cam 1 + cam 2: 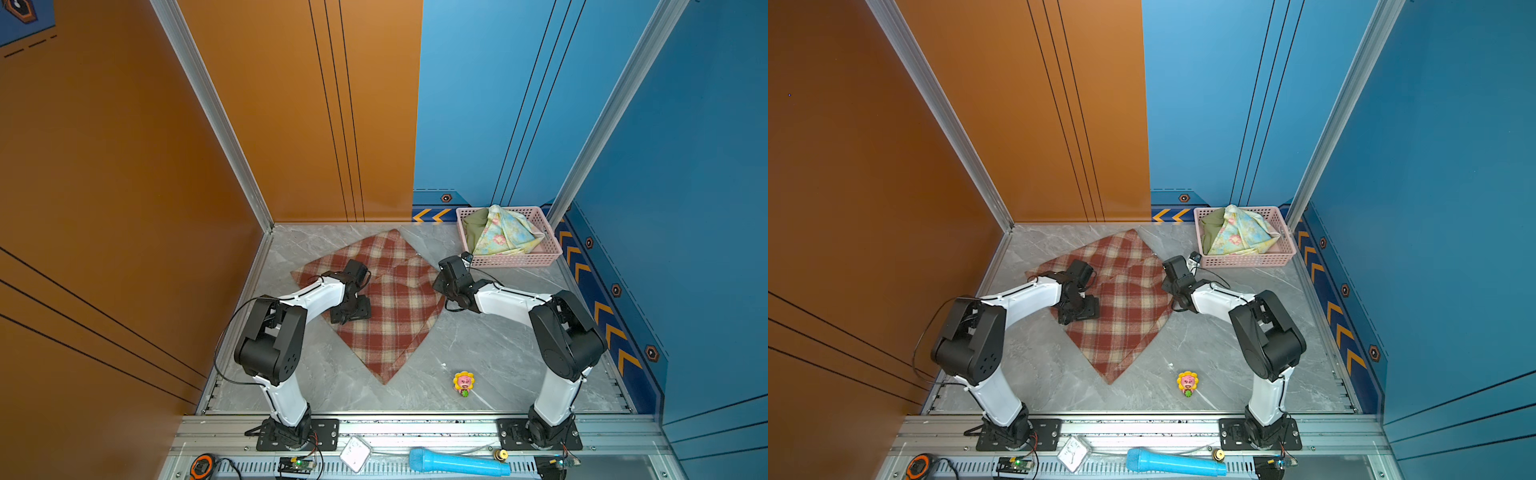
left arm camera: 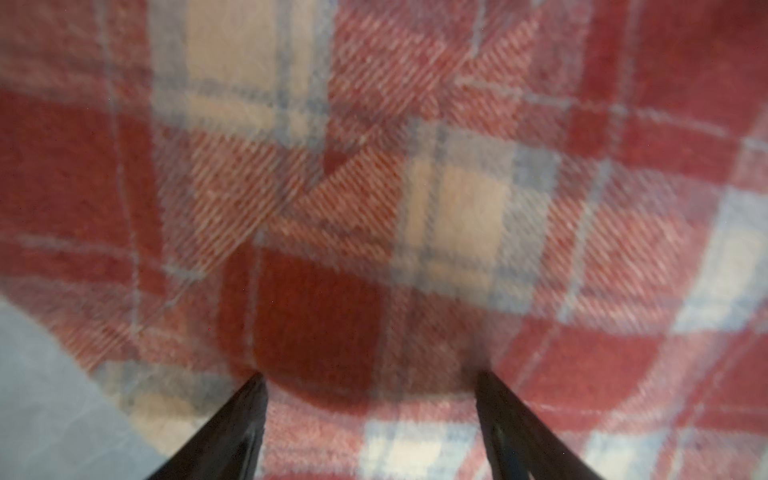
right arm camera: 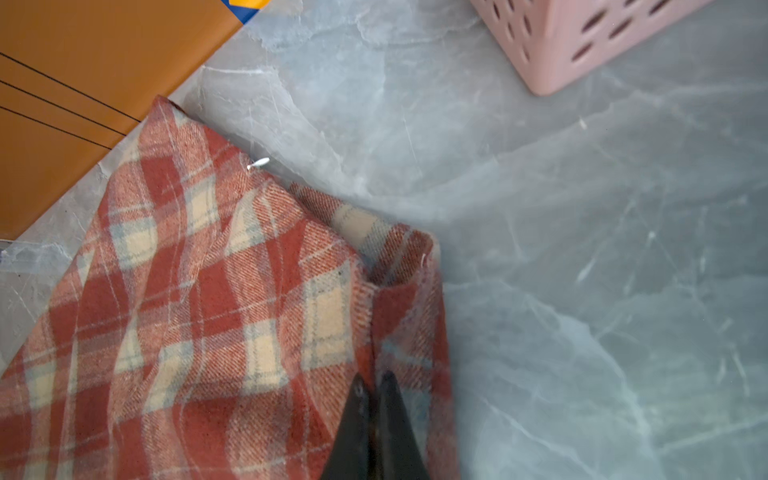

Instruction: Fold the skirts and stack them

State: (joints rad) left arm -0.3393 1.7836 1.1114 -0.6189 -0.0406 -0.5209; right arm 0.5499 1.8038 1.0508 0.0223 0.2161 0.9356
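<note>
Grey marble table (image 1: pixel 498 345) bore the plaid skirt (image 1: pixel 395 307) spread out, and beyond that skirt's far right corner stood a pink basket (image 1: pixel 515 261) holding the floral skirt (image 1: pixel 503 232) and green skirt (image 1: pixel 473 228). The left gripper (image 2: pixel 370 378) hung spread over the plaid skirt's left part, while the right gripper (image 3: pixel 374 382) pinched its right edge. A small toy (image 1: pixel 463 383) sat near the skirt's front corner.

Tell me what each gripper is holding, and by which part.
The right gripper is shut on the plaid skirt, pinching its edge near the corner facing the basket. The left gripper stands open over the same skirt, holding nothing.
</note>
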